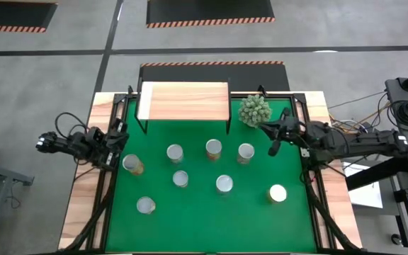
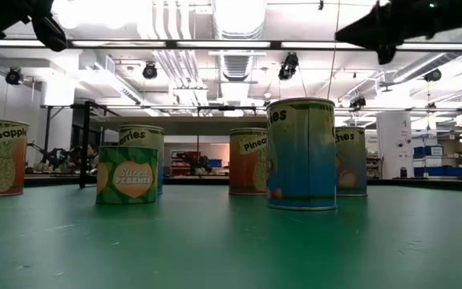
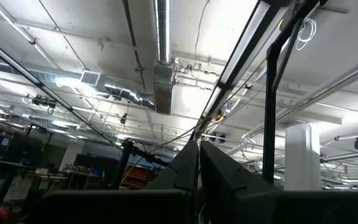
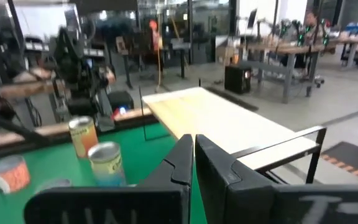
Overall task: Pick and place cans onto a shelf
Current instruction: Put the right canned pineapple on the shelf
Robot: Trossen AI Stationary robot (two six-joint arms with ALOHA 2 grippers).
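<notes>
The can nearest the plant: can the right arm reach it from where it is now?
Probably yes. The right gripper, shut, hangs beside that can with only bare green mat between them. The plant sits behind, out of the path. It must open first.

Eight cans stand upright on the green mat, apart from one another, silver tops up: one at the left edge, three in a row across the middle, two nearer the front, one toward the front-left corner and one toward the front-right corner. The shelf, a light wooden board on thin black legs, stands at the mat's back edge, left of centre, with nothing on its top.
</notes>
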